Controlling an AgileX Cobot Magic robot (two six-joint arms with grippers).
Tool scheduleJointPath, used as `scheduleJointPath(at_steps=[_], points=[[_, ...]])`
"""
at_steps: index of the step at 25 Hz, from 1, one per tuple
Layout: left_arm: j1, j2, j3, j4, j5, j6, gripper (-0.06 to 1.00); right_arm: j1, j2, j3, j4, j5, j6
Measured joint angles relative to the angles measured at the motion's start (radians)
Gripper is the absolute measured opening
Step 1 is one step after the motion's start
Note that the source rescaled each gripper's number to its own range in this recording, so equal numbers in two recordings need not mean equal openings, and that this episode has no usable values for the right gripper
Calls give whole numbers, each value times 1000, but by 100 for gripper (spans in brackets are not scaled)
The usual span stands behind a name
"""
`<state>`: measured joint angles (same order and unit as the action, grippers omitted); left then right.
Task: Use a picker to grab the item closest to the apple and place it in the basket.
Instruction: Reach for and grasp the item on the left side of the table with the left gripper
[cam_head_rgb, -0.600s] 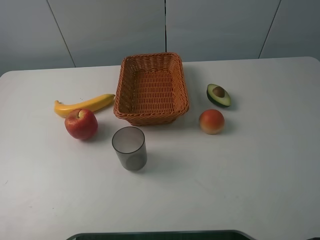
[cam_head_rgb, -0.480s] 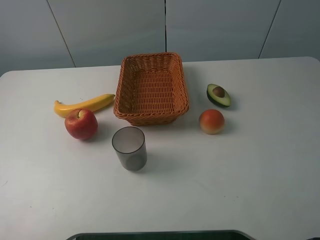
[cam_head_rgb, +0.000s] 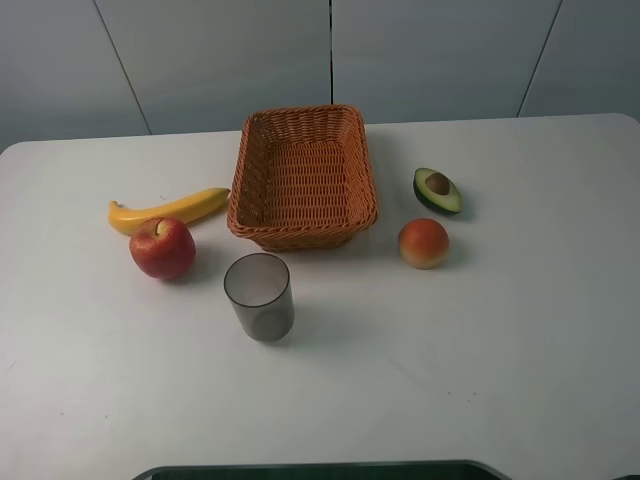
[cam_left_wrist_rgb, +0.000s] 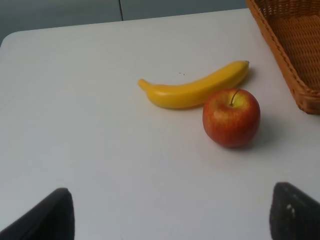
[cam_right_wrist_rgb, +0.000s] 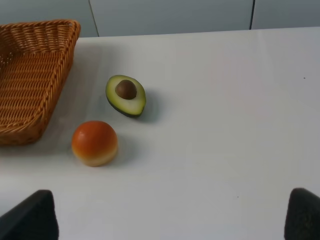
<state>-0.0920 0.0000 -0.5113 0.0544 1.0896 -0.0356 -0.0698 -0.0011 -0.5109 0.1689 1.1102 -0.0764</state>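
Observation:
A red apple (cam_head_rgb: 162, 247) sits left of the wicker basket (cam_head_rgb: 300, 238) on the white table. A yellow banana (cam_head_rgb: 168, 210) lies just behind the apple, almost touching it. The left wrist view shows the same apple (cam_left_wrist_rgb: 231, 117), banana (cam_left_wrist_rgb: 195, 89) and a basket corner (cam_left_wrist_rgb: 290, 60). My left gripper (cam_left_wrist_rgb: 170, 220) is open, well short of the apple, with nothing between its dark fingertips (cam_left_wrist_rgb: 50, 215). My right gripper (cam_right_wrist_rgb: 172, 215) is open too and holds nothing. Neither gripper shows in the exterior view.
A grey translucent cup (cam_head_rgb: 259, 296) stands in front of the basket. Right of the basket lie an avocado half (cam_head_rgb: 437, 190) and a round orange-red fruit (cam_head_rgb: 424, 243); the right wrist view shows the avocado (cam_right_wrist_rgb: 126, 95), the fruit (cam_right_wrist_rgb: 95, 142) and the basket's side (cam_right_wrist_rgb: 30, 75).

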Motion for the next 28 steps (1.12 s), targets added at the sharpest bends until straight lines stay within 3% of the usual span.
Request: scheduleJointPath(at_steps=[23,28], points=[[0,0,0,2,-7,19,100,0,0,0,0,0,0],[0,135,-51,0,-149,134,100,0,0,0,0,0,0]])
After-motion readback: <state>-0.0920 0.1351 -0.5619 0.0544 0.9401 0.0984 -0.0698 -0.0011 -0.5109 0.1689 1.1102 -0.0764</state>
